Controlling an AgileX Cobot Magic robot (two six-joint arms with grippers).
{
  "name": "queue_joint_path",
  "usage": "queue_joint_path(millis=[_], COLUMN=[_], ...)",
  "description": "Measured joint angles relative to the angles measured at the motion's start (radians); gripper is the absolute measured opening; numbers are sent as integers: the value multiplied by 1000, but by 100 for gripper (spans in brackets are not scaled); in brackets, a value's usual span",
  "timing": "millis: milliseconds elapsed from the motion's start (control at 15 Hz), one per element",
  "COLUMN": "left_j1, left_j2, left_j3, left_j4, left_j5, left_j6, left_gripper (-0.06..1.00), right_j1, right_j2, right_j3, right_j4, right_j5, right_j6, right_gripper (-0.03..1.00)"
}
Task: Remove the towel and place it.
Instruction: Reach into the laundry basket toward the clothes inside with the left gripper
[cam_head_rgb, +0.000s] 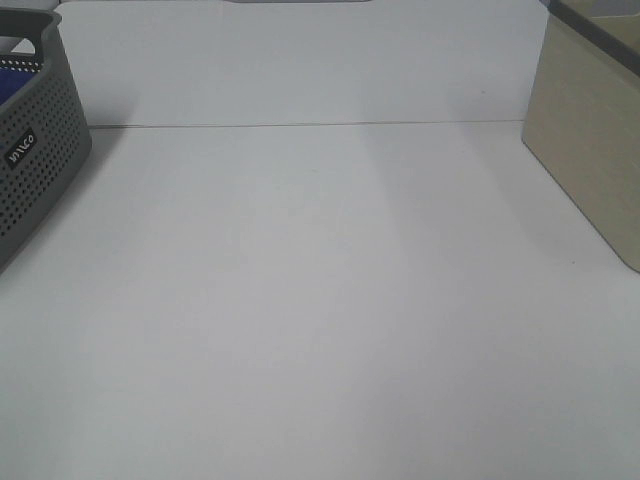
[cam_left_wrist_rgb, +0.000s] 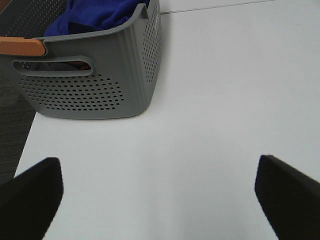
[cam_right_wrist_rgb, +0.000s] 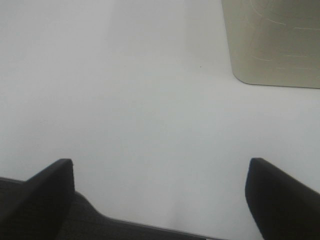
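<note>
Looking left to right, you've got the towel (cam_left_wrist_rgb: 95, 15) bunched inside the grey perforated basket (cam_left_wrist_rgb: 100, 90) at the left edge of the tabletop (cam_head_rgb: 320, 300). Left fingers (cam_left_wrist_rgb: 30, 200) spread wide, holding nothing, above the tabletop just short of the basket. Right fingers (cam_right_wrist_rgb: 40, 200) likewise wide and empty, near the beige box (cam_right_wrist_rgb: 275, 45) on the right. Neither pair touches the towel.

A white tabletop (cam_head_rgb: 320, 320) is seen, crossed by a thin seam line (cam_head_rgb: 300, 125) on the far side. A grey perforated basket (cam_head_rgb: 55, 115) with a small black label (cam_head_rgb: 20, 148) is placed at its left edge. A beige container (cam_head_rgb: 590, 140) is placed at the right edge, well apart from the basket. An orange-brown piece (cam_left_wrist_rgb: 22, 46) is seen at the basket's rim.
</note>
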Motion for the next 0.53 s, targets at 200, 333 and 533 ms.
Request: queue_joint_path(millis=[200, 333, 533], left_j1=[0, 0, 0], left_j2=[0, 0, 0], left_j3=[0, 0, 0], left_j4=[0, 0, 0], left_j5=[0, 0, 0], left_j6=[0, 0, 0], left_gripper=[99, 99, 99], right_j1=[0, 0, 0], right_j2=[0, 0, 0], right_j3=[0, 0, 0], right_j4=[0, 0, 0], right_j5=[0, 0, 0], right_j6=[0, 0, 0], right_gripper=[89, 89, 89])
